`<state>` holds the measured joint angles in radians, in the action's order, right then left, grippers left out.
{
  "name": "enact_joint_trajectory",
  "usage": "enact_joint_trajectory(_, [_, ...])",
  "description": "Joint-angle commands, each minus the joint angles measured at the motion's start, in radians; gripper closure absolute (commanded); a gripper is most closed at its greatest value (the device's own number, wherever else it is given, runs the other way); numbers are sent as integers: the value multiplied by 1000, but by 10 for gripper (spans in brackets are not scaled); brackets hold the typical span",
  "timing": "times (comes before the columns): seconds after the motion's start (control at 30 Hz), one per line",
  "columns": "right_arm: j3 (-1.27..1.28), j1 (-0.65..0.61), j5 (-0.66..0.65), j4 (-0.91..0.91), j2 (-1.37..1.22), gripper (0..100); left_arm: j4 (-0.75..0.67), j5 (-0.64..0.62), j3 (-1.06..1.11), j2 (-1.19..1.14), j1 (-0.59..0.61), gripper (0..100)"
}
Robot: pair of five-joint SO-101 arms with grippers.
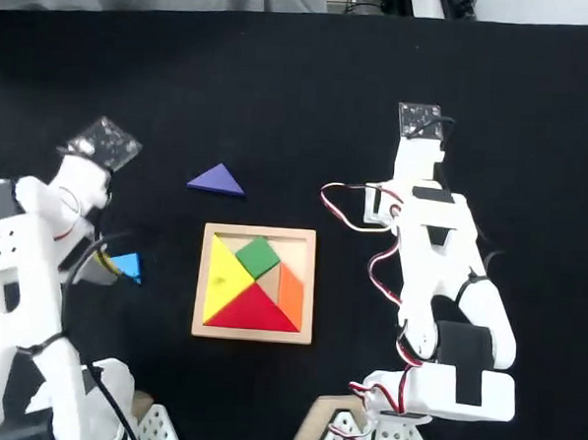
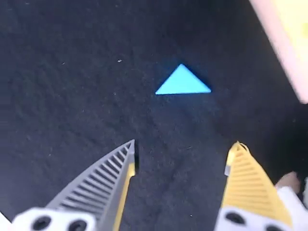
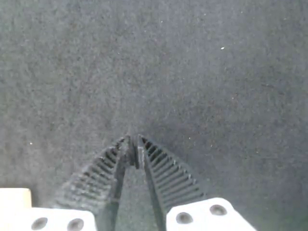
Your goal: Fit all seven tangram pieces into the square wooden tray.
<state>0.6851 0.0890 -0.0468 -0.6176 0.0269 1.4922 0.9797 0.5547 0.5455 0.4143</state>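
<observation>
left gripper [image 2: 185, 144]: fingers spread apart, nothing between them, over the black cloth [image 1: 309, 112], just short of the light blue triangle
light blue triangle [image 2: 183, 82]: flat on the cloth, near the tray on the left arm's side, not touching it
right gripper [image 3: 132, 143]: fingertips pressed together, holding nothing, above bare cloth
wooden tray [image 1: 259, 234]: on the cloth between the two arms
in tray: yellow triangle [image 1: 224, 275], red triangle [image 1: 253, 312], green square [image 1: 259, 256], orange piece [image 1: 290, 289], all flat
purple triangle [image 1: 217, 181]: on the cloth beyond the tray's far edge, apart from it
</observation>
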Motion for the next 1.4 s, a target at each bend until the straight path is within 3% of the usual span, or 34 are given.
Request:
enact_joint_trajectory(0.0, [-50, -2, 0, 9, 2, 987, -98, 38, 94, 35, 13, 708])
enact_joint_trajectory(0.13, [-50, -2, 0, 12, 2, 987, -112, -143, 174, 35, -12, 708])
enact_joint_trajectory(0.2, [-50, -3, 0, 12, 2, 987, -147, -293, 223, 35, -15, 708])
enact_joint_trajectory(0.37, [-48, -37, -8, 12, 2, 987, -390, -724, 371, 35, 24, 708])
enact_joint_trajectory(0.47, [-48, -35, -8, 12, 2, 987, -448, -962, 387, 38, 22, 709])
enact_joint_trajectory(0.53, [-48, -35, -8, 12, 2, 987, -451, -1071, 367, 38, 21, 749])
enact_joint_trajectory(0.7, [-48, -34, -8, 12, 2, 987, -451, -1267, 366, 38, 22, 962])
enact_joint_trajectory(0.8, [-48, -37, -8, 12, 2, 987, -477, -1313, 420, 35, 38, 951])
enact_joint_trajectory(0.97, [-48, -37, -8, 12, 2, 987, -603, -1274, 506, 35, 88, 969])
enact_joint_trajectory(1.07, [-48, -38, -8, 12, 2, 987, -617, -1218, 518, 35, 61, 970])
enact_joint_trajectory(1.37, [-41, -38, -8, 15, 2, 987, -672, -1220, 510, 0, -31, 971])
